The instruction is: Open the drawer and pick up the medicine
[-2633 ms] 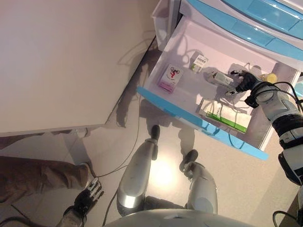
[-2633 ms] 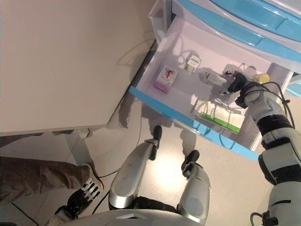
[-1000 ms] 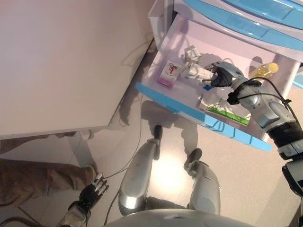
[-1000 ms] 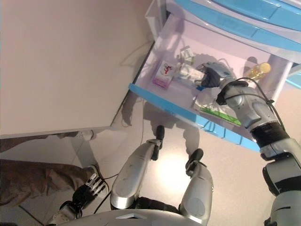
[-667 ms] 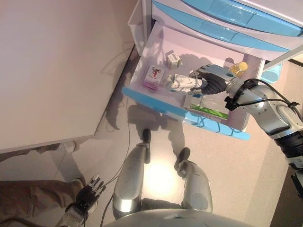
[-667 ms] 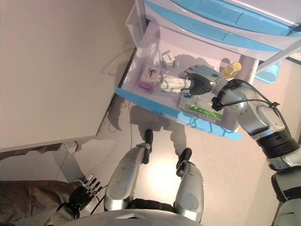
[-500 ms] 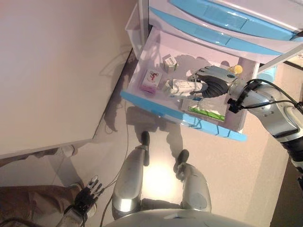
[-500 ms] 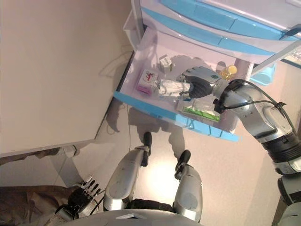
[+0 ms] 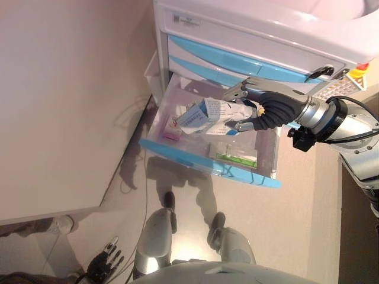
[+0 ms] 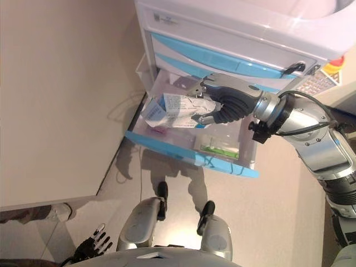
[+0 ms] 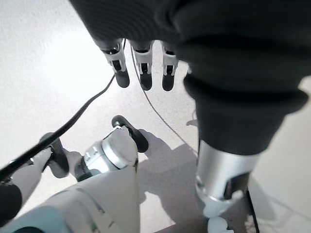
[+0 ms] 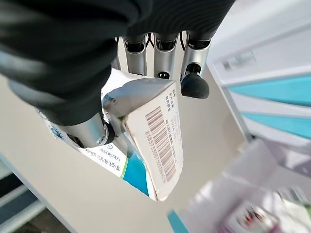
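The medicine box (image 9: pixel 208 115) is already pinched in the right robot hand (image 9: pixel 273 108), thumb under and fingers curled over, held above the open drawer (image 9: pixel 208 166) with its long axis running out toward nine o'clock from the palm. The left robot hand (image 9: pixel 105 262) hangs by the floor at seven o'clock, fingers relaxed and empty, well apart from the box.

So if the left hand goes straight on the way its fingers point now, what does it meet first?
Probably just the floor: the left hand hangs open, fingers pointing down, and nothing shows between them, though depth is unclear.
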Available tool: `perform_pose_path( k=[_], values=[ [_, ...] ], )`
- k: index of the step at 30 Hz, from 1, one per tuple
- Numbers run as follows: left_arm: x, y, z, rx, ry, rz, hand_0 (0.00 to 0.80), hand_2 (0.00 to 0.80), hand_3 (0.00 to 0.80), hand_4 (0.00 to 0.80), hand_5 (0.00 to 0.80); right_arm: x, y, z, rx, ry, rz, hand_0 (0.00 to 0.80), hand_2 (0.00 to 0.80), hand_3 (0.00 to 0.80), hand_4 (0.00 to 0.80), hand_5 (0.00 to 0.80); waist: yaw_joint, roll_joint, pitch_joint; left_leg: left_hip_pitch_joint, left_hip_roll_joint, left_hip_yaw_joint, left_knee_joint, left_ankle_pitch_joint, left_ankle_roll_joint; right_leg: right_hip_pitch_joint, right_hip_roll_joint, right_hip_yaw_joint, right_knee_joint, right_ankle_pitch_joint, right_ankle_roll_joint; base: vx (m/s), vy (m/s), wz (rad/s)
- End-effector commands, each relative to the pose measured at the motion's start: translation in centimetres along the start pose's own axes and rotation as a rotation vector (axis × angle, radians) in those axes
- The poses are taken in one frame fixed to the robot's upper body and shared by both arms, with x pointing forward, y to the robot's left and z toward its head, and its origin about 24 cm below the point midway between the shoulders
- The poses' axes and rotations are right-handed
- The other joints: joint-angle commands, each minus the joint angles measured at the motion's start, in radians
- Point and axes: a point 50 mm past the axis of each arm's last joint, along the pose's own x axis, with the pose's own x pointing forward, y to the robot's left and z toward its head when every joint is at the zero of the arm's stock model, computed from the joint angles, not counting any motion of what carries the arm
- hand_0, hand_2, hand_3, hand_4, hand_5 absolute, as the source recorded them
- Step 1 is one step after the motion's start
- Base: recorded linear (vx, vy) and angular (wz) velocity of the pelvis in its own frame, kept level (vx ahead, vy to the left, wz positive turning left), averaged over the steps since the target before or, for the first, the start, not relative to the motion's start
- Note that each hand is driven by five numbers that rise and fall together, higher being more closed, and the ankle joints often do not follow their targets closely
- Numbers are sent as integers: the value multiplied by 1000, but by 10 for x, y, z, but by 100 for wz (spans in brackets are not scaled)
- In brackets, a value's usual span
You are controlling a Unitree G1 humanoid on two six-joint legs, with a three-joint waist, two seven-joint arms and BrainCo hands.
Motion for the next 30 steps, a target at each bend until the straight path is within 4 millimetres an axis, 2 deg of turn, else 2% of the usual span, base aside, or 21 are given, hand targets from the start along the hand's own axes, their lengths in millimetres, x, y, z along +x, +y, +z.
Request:
perform_pose_path(
  k=[1, 11, 18, 23, 24, 30],
  values=[
    [-19, 37, -17, 32, 28, 110, 0, 0, 0, 0, 0, -2, -13, 14, 37, -95, -132, 800, 800, 800, 800, 800, 27, 12, -69, 148, -3, -28, -174, -60, -23, -15, -33, 13, 71, 101, 50, 68, -7, -3],
    [-24, 47, -27, 18, 60, 175, 0, 0, 0, 0, 0, -5, -28, 18, 65, -113, -203, 800, 800, 800, 800, 800, 19, -4, -161, 201, 5, -16, -214, -55, -29, 20, -21, 16, 57, 110, 56, 75, -6, -5],
    [-25, 48, -31, 27, 91, 198, 0, 0, 0, 0, 0, -5, -43, 5, 95, -22, -332, 800, 800, 800, 800, 800, 20, -7, -197, 227, 2, -21, -227, -56, -30, 41, -24, 16, 46, 135, 61, 53, -17, -8],
    [-26, 51, -32, 29, 100, 222, 0, 0, 0, 0, 0, -9, -54, -18, 96, 118, -451, 800, 800, 800, 800, 800, 23, -7, -208, 240, -5, -27, -229, -61, -25, 49, -30, 12, 48, 150, 63, 42, 5, -5],
    [-26, 52, -30, 35, 101, 229, 0, 0, 0, 0, 0, -12, -60, -30, 86, 180, -494, 800, 800, 800, 800, 800, 28, -8, -209, 248, -8, -31, -233, -62, -24, 52, -33, 12, 51, 159, 64, 44, 7, -4],
    [-26, 53, -19, 60, 94, 258, 0, 0, 0, 0, 0, -29, -88, -75, -34, 458, -610, 800, 800, 800, 800, 800, 52, -19, -213, 254, -10, -45, -232, -66, -22, 69, -44, -2, 42, 174, 67, 39, 2, 3]
  ],
)
